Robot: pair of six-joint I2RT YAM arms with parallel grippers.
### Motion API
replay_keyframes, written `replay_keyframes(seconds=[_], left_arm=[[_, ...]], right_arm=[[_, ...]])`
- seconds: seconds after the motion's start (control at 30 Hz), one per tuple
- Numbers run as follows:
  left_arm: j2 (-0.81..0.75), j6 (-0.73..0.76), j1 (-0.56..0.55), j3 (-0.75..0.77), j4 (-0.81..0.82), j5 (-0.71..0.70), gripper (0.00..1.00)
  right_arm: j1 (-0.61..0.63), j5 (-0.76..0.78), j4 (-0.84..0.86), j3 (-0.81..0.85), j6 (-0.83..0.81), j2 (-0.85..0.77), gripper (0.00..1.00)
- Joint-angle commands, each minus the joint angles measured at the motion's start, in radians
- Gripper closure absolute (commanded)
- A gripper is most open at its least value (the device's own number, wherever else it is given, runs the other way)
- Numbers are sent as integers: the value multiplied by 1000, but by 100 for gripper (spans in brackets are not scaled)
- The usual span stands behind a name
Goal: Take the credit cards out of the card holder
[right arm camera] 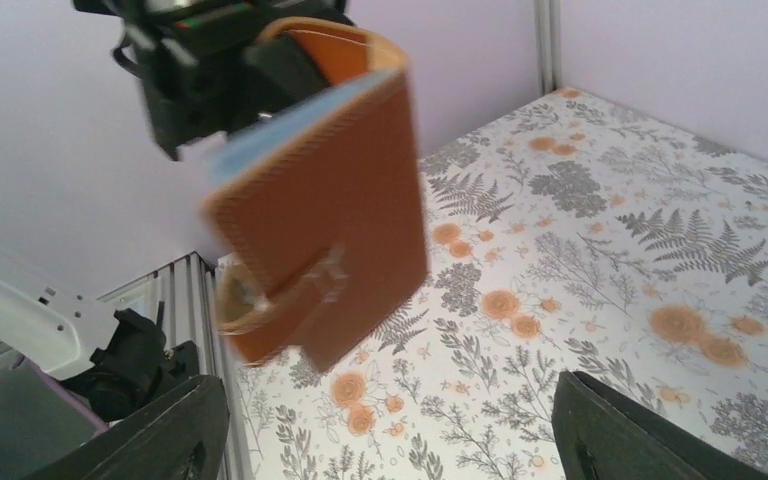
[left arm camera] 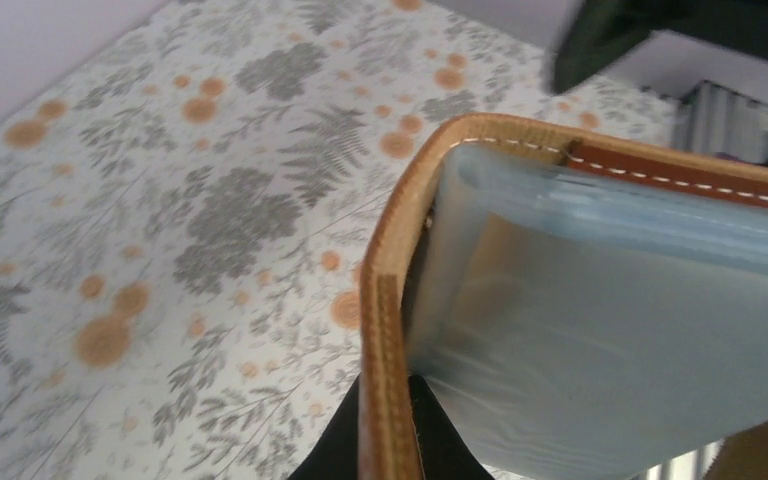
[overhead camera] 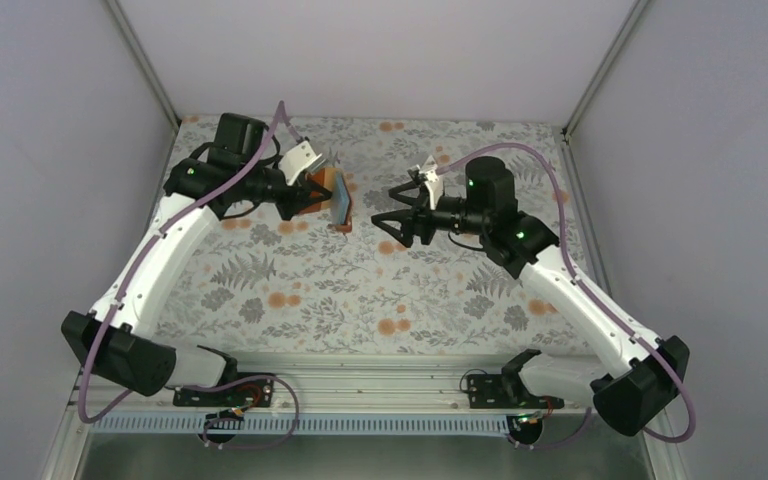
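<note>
The card holder [overhead camera: 339,204], a brown leather wallet with a strap, hangs in the air over the back of the table. My left gripper [overhead camera: 312,196] is shut on one of its leather flaps. In the left wrist view the flap's stitched edge runs between my black fingers [left arm camera: 335,455], and the card holder [left arm camera: 600,310] shows its pale blue-grey inner pocket. The credit cards are hidden. My right gripper [overhead camera: 388,214] stands open just right of the holder, not touching it. In the right wrist view the card holder [right arm camera: 330,220] hangs ahead of the wide-apart fingers [right arm camera: 620,435].
The table [overhead camera: 360,290] carries a floral cloth with grey ferns and orange flowers. Pale walls enclose it at the back and both sides. A ribbed metal rail [overhead camera: 360,372] runs along the near edge by the arm bases.
</note>
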Motion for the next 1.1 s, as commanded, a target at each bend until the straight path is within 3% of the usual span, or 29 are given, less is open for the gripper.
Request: replay_keyframes(seconds=[0.0,0.2,0.37,0.57,0.67,0.9,1.07], left_arm=[[27,-80,3,11,63,-157,98],[30,-86,-3,2,65,-124,98],[26,-82,-8,9,56,-105,98],[11,-64,-8,-1,44,-93,98],[4,-56,-8,-8,41,-71,98],[4,-48,-8,-10,34,-47,98],[0,-47,-8,-15,34,-43,98]], right_arm=[[39,-2,39,-2,-7,-44,17],[151,184,194,-17,127,-31,19],[215,348,162,35,124,42,28],[215,423,117,42,124,48,41],[215,457,119,38,129,55,43],[215,400,119,69,131,97,40],[216,339,131,78,139,115,27]])
